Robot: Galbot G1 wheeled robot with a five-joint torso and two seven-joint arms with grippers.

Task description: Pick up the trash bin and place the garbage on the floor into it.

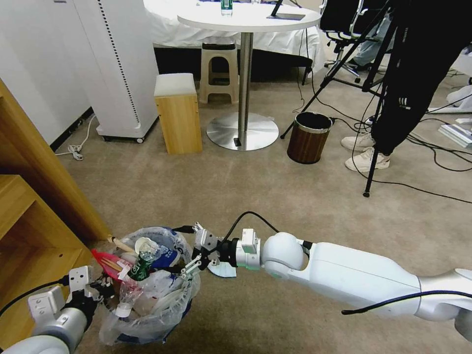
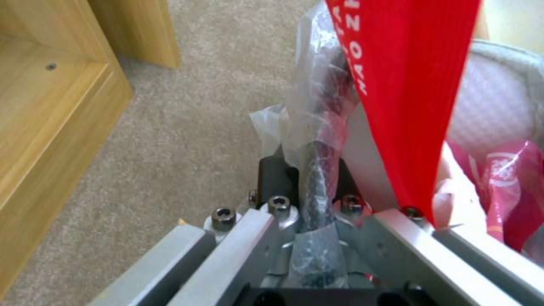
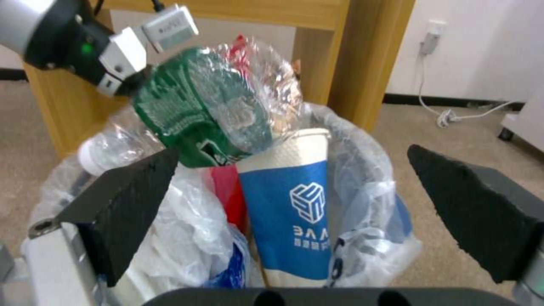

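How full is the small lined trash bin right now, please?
Full to overflowing: a paper cup, a crushed bottle and a red wrapper stick up above the rim of the trash bin.

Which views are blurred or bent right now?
Head view: sharp, though wide-angle bowing curves the shelf edge. Left wrist view: soft, the red wrapper looming large and blurred. Right wrist view: the cup fairly crisp, the bottle smeared.

Left gripper (image 2: pixel 317 238): clamped on trash bin (image 2: pixel 320 165) rim with clear liner. Red wrapper (image 2: pixel 414 97) just beside. Beige carpet (image 2: pixel 187 140) below; wooden shelf (image 2: pixel 51 106) near.
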